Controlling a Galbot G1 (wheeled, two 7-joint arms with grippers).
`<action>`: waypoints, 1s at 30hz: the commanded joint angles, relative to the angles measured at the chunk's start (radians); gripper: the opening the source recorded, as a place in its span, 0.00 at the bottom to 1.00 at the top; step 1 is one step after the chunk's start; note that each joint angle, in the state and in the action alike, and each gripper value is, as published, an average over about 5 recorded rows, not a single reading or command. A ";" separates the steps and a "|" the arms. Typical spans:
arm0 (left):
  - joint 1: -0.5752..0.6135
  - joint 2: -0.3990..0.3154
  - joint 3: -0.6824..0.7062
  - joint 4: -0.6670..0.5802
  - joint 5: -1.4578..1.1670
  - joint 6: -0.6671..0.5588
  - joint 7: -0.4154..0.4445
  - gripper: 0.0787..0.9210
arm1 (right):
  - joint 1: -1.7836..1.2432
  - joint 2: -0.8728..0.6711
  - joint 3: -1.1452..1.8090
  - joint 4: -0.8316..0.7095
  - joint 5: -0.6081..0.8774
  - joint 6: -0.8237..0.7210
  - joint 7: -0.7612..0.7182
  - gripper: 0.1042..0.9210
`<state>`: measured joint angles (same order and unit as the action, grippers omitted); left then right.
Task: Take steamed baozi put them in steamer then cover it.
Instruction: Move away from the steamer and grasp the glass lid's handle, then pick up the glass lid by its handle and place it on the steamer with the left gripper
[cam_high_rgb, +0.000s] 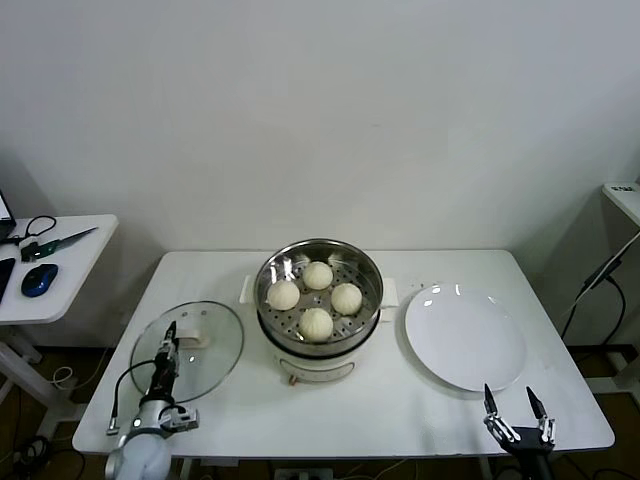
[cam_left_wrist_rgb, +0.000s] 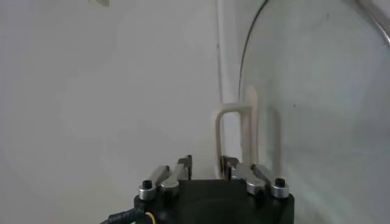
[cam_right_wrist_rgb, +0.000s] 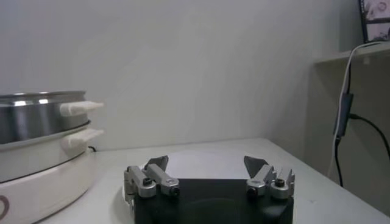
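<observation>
Glass is the awkward material in what remains: the cover (cam_high_rgb: 188, 349) lies flat on the white table (cam_high_rgb: 400, 400), to the robot's left of the steamer (cam_high_rgb: 318, 298), with its cream handle (cam_high_rgb: 196, 335) standing up at the centre. All four steamed baozi (cam_high_rgb: 316, 298) already sit on the perforated tray inside the steel pot, so by my reading only the covering is left. The white plate (cam_high_rgb: 463, 337) on the other side of the pot holds nothing.

The left gripper (cam_high_rgb: 167, 352) hangs over the near part of the cover, its fingers (cam_left_wrist_rgb: 183, 167) slightly apart and holding nothing. In the left wrist view the handle's bar sits already between the tips. The right gripper (cam_high_rgb: 518, 408) waits low at the table's near edge, short of the plate, with its fingers spread wide and empty.

The main risk, as I judge it, is a poor grip on that narrow handle. Closing off-centre could let the cover swing or tilt once lifted, and a tilted rim might catch the pot's edge or knock a bun. Pressing down while closing could also skid the smooth glass across the table. A slack clamp might drop it on the way over, and a lid set down off-centre would rest crooked on the rim rather than seating
</observation>
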<state>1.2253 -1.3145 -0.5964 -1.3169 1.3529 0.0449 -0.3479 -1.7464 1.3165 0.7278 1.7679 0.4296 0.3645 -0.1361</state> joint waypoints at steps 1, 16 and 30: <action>-0.017 0.001 0.000 0.020 0.011 0.004 0.001 0.29 | 0.000 0.002 0.001 0.006 -0.003 0.001 0.001 0.88; 0.021 0.034 0.005 -0.163 -0.263 0.007 0.048 0.07 | 0.011 0.001 -0.009 0.018 -0.015 -0.008 0.021 0.88; 0.024 0.241 0.004 -0.542 -0.443 0.199 0.263 0.07 | 0.035 0.012 -0.006 0.003 -0.101 -0.040 0.099 0.88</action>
<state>1.2326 -1.1143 -0.5613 -1.7854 0.9785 0.2353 -0.1155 -1.7243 1.3272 0.7224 1.7789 0.3677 0.3338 -0.0721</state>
